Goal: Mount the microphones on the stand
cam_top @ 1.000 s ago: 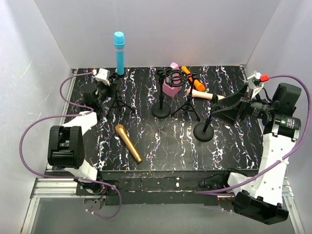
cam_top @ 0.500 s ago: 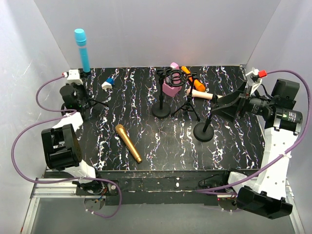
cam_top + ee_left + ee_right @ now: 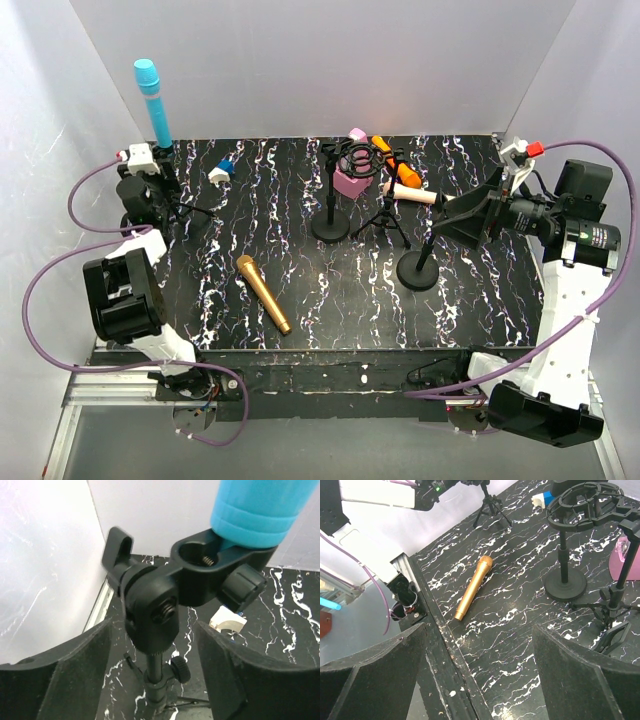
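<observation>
Since earlier, seen overhead, you dragged the stand (image 3: 168, 165) and its clipped cyan microphone (image 3: 152, 100) to the far-left corner; released there, it could topple. Left wrist: left gripper (image 3: 150, 680) straddled its pole, jaws apart. Right wrist: right gripper (image 3: 480, 670) gaped empty; gold microphone (image 3: 472, 587) lay loose.

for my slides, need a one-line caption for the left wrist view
Left fingers spread either side of the stand clamp holding the cyan-blue microphone.
</observation>
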Available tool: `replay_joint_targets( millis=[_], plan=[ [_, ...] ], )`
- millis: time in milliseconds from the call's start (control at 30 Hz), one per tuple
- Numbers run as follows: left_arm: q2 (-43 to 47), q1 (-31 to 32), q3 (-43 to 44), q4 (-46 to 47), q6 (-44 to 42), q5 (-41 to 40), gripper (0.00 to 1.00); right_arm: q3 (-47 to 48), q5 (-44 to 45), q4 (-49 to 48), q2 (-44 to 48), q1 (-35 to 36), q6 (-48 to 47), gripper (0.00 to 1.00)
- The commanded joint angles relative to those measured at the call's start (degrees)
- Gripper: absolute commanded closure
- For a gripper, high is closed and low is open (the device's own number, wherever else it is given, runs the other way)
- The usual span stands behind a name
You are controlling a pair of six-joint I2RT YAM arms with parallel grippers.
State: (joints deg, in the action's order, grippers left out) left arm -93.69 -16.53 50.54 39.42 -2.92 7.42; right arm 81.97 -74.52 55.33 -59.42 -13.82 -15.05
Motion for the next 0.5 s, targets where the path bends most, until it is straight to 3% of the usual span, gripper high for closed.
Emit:
replay_joint_targets(
  millis=[0,100,167,400,467],
  plan=[
    [5.7,-0.1,-1.7,-0.9,1.4,-3.5,0.27,1.2,-0.3,0.4,1.3,0.3,-0.8,0.08],
    [9.7,-0.1,-2.8,-4.9,4.1,-6.6,0.14,1.2,-0.4,1.4,1.9,0.4,-2.0,0.08],
    [13.3,-0.1,-1.9,-12.4,6.9,-10.0,0.02,1.2,-0.4,2.2,2.3,0.3,-3.1,0.08],
    [24.8,-0.2,6.1,-50.9,29.4,-14.1,0.02,1.3,3.6,3.1,4.5,0.3,-5.2,0.07],
    [28.0,-0.1,6.8,-57.9,30.7,-7.5,0.02,1.3,5.8,2.7,5.2,0.3,-4.0,0.07]
  ],
)
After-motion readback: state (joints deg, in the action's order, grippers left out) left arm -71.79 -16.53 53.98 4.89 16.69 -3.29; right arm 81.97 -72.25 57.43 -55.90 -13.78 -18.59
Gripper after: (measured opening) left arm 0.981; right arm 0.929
